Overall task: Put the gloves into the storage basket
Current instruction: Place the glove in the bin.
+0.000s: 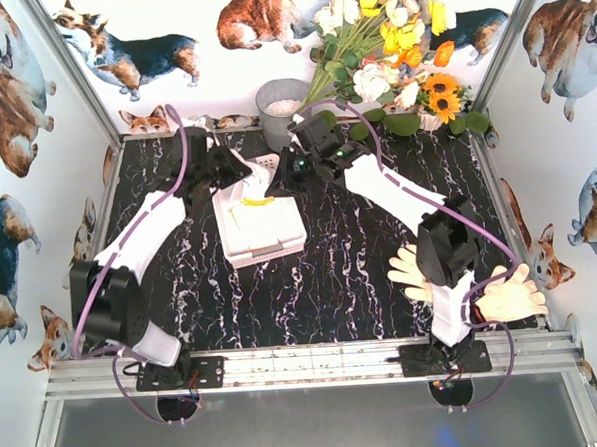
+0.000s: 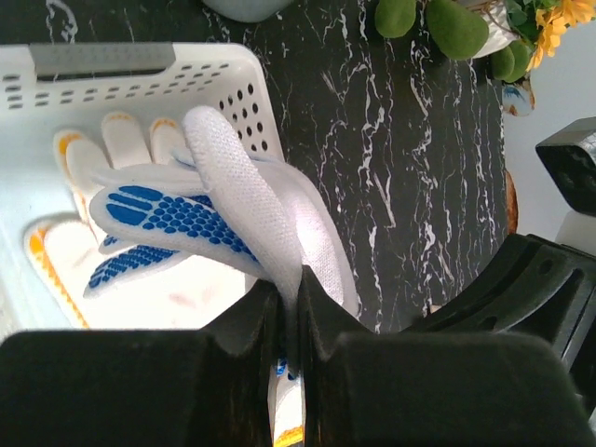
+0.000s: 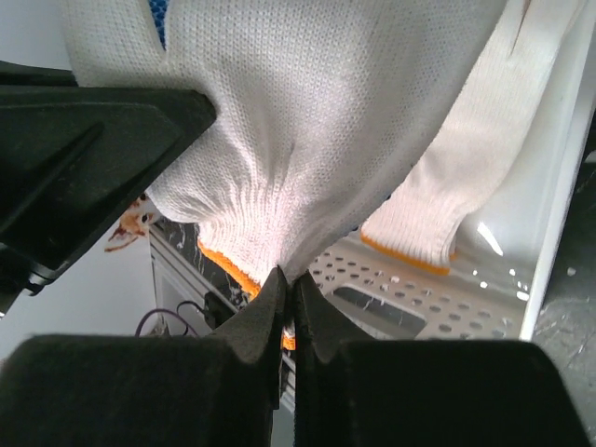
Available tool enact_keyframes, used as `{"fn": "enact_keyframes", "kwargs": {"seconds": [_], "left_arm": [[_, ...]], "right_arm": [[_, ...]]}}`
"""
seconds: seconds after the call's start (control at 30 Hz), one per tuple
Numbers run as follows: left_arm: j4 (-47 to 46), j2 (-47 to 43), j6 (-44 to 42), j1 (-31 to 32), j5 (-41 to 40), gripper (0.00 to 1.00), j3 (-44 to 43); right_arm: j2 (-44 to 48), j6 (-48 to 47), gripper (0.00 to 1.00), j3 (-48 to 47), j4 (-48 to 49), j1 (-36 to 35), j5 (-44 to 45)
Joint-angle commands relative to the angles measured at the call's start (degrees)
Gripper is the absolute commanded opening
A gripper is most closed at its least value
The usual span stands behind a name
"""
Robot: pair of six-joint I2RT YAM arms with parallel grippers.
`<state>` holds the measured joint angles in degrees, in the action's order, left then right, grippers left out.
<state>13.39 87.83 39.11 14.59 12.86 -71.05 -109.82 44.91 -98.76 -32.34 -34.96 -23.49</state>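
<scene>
Over storage basket (image 1: pixel 278 249), L tool (image 2: pixel 291 321) & R tool (image 3: pixel 289 293) pinch blue-dotted glove (image 2: pixel 233 200) tight.

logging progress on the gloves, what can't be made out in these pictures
- top view: beige gloves beside the right arm, partly under it; count unclear
- left wrist: gloves in the storage basket, covered by the white knit glove in the left hand and cropped
- right wrist: whether the right hand pinches that same glove; cropped

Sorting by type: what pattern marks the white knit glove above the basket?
Blue dots on the white knit glove, clearest in left wrist view.
</scene>
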Motion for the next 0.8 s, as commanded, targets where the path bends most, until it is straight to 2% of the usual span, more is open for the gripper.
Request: {"fn": "enact_keyframes", "kwargs": {"seconds": [0.0,0.13,0.3,0.53,0.77], "left_arm": [[-3.7,5.1,-5.1,-2.1,4.5,0.00,-5.0],[-8.6,10.1,-7.7,-3.1,8.8,0.00,-6.0],[-9.7,13.0,-10.5,-3.2,8.9,0.00,-4.5],[-10.3,12.8,-11.1,-3.2,8.9,0.00,1.3],[-6.5,10.6,-11.8,-3.2,6.3,0.00,5.7]], "right_arm": [[-2.8,-1.7,0.00,-6.3,3.2,1.7,0.5],[-5.1,-3.1,0.00,-8.2,2.7,2.6,1.1],[-7.5,-4.3,0.00,-7.7,1.8,2.6,-0.7],[-8.1,-6.4,0.00,-4.7,-1.4,1.6,-3.5],[-8.1,-7.6,0.00,-2.6,-3.9,-0.5,-4.5]]}}
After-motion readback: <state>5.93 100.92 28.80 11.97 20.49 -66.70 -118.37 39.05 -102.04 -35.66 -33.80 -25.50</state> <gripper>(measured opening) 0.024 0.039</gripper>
